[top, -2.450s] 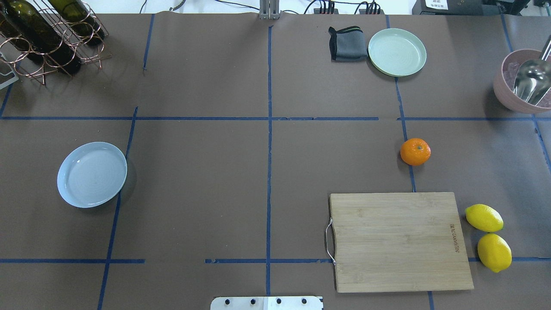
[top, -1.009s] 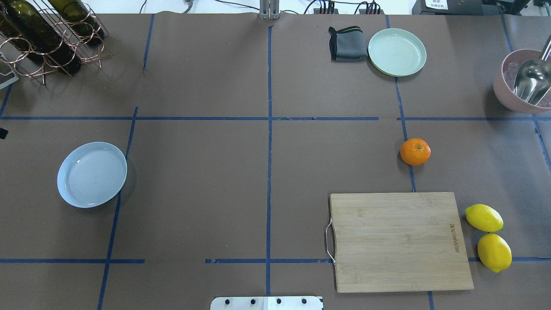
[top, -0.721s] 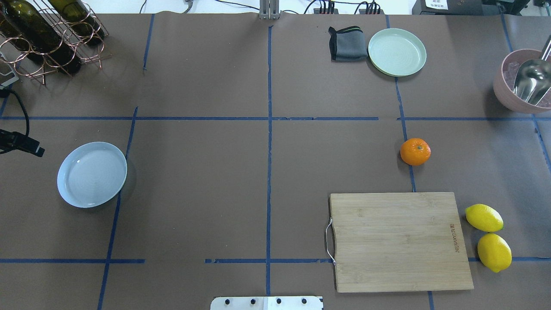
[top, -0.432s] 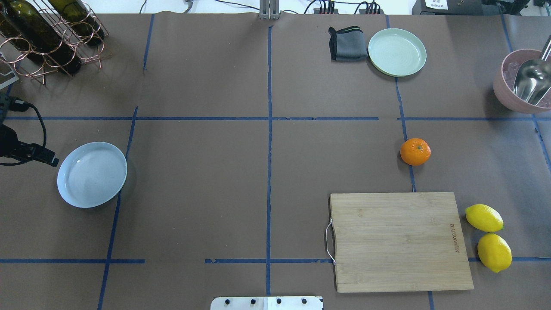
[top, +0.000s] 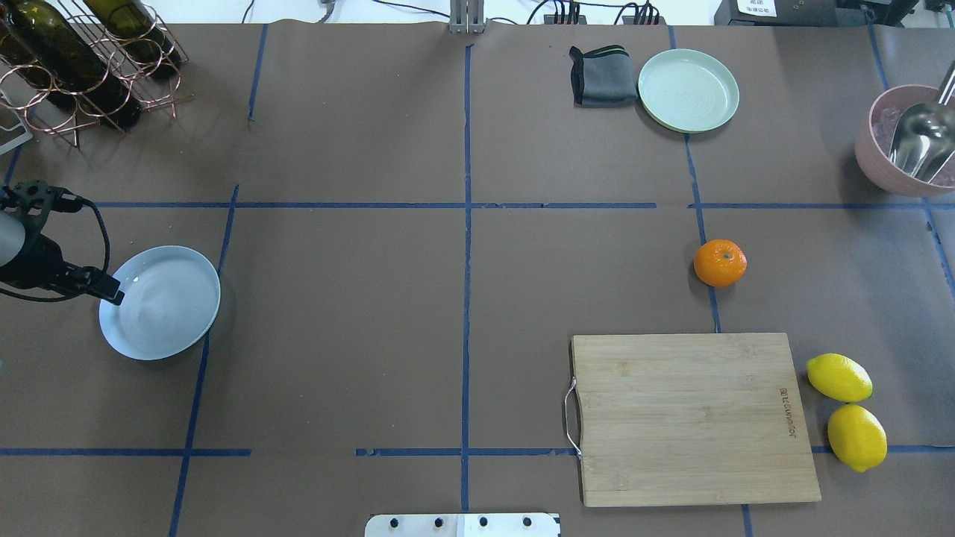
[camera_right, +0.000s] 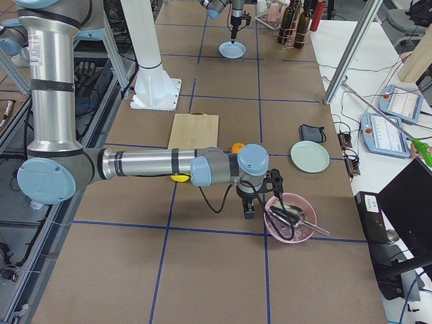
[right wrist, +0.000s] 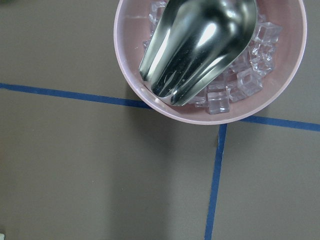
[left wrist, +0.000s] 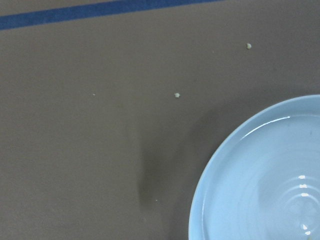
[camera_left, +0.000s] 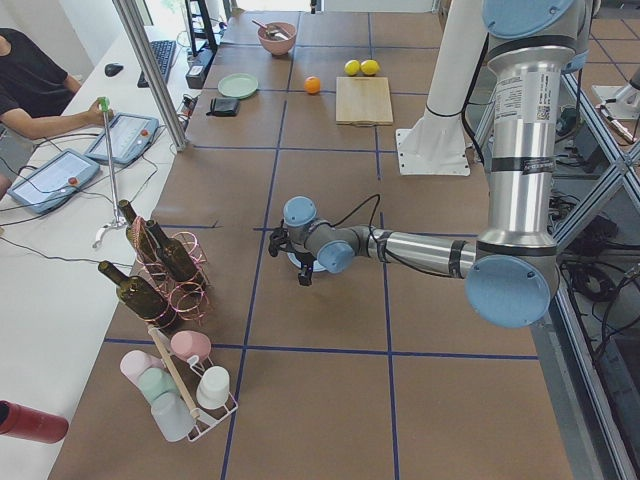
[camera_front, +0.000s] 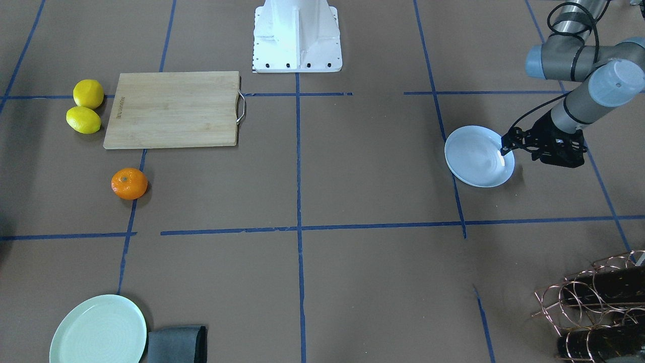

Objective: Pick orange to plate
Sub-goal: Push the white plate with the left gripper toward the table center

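Note:
The orange rests on the brown table right of centre, just beyond the cutting board, with nothing touching it. The pale bluish-white plate lies empty at the left. My left gripper hangs over the plate's outer left rim, its fingers nearly wide open, just starting to close and holding nothing. My right gripper shows only in the exterior right view, high beside the pink bowl; I cannot tell whether it is open or shut.
A wooden cutting board lies near the front right with two lemons beside it. A mint-green plate and a grey cloth sit at the back. A pink bowl of ice with a metal scoop is far right, a bottle rack back left.
My left arm has come in from the table's left edge and moved right and forward until its tip reached the plate's rim. The orange and plate have not moved.

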{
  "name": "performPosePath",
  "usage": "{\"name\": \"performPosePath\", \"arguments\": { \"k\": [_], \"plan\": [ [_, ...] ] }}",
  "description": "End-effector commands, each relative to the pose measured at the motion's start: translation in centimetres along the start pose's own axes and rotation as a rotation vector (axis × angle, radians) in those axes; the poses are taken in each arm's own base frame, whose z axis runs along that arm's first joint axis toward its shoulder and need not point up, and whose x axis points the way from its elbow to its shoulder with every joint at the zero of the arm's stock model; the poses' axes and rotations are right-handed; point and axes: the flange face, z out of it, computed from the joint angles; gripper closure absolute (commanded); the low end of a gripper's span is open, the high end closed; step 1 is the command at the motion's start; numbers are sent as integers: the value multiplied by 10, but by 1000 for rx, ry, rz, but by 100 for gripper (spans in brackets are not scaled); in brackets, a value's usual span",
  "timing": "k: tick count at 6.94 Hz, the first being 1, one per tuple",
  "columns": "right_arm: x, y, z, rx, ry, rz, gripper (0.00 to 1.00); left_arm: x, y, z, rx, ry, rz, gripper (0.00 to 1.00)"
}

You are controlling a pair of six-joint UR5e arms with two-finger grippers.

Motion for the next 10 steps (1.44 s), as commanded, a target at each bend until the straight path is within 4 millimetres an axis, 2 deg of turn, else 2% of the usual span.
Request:
{"name": "performPosePath", "arguments": {
  "k": [1, 2, 3, 4, 5, 6, 7, 8, 9, 10],
  "plan": [
    [1, 0, 1, -3, -2, 3, 0, -2, 0, 8, -13, -7, -4, 55],
    [1, 0, 1, -3, -2, 3, 0, 5, -6, 6, -4, 2, -2, 88],
    [1, 0, 1, -3, -3, 3, 0, 15, -14, 4, 5, 10, -18, 100],
    [0, 0, 0, -1, -5, 1, 0, 27, -19, 2, 8, 23, -23, 100],
    [0, 0, 0, 0, -3, 0, 0, 52, -26, -15, 25, 67, 9, 100],
    [-1, 0, -1, 2, -3, -3, 0, 89, -35, -35, 3, 165, 26, 100],
    [-3, 0, -1, 3, -14, -4, 0, 143, -63, -61, 15, 242, -73, 100],
    [-4, 0, -1, 4, -20, -5, 0, 209, -98, -90, 37, 312, -190, 100],
    [-3, 0, -1, 5, -20, -6, 0, 300, -98, -84, -20, 368, -241, 100],
    [-4, 0, -2, 6, -23, -7, 0, 352, -95, -51, -38, 352, -283, 100]
  ]
}}
